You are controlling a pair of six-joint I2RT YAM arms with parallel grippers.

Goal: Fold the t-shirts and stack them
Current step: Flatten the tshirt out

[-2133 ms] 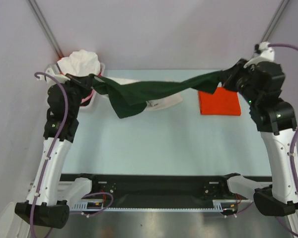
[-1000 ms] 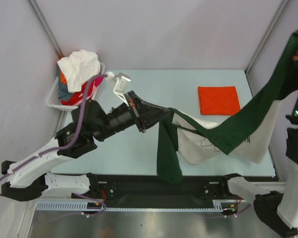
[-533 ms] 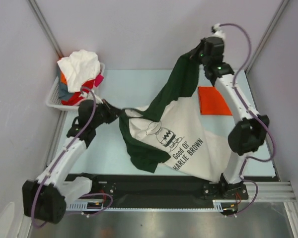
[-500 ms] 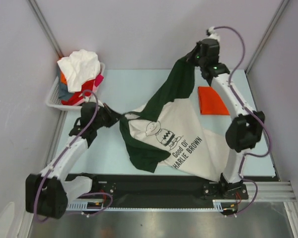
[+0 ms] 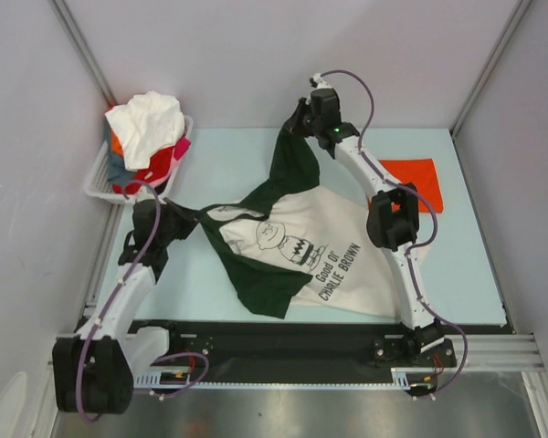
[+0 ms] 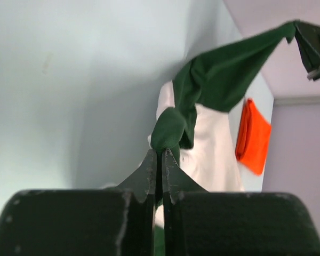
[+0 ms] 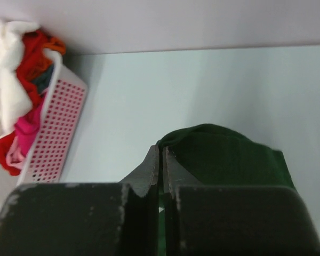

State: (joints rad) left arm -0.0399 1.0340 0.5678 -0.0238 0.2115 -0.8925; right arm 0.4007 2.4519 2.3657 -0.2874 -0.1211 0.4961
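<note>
My table (image 5: 219, 160) carries the cream t-shirt (image 5: 301, 251) from centre toward six o'clock; its print is readable only from above. The basket (image 5: 99, 187) of heaped shirts (image 5: 146, 119) sits at ten o'clock, the folded orange shirt (image 5: 425, 173) at two. My wrist views show my left pincer (image 6: 159, 159) clamped on the green collar and my right pincer (image 7: 161, 153) on a green sleeve.

The right arm (image 5: 390, 217) hides from us the orange-red shirt (image 5: 422, 175)'s left edge at the table (image 5: 237, 155)'s far right; the right wrist view crops the basket (image 7: 50, 136).
</note>
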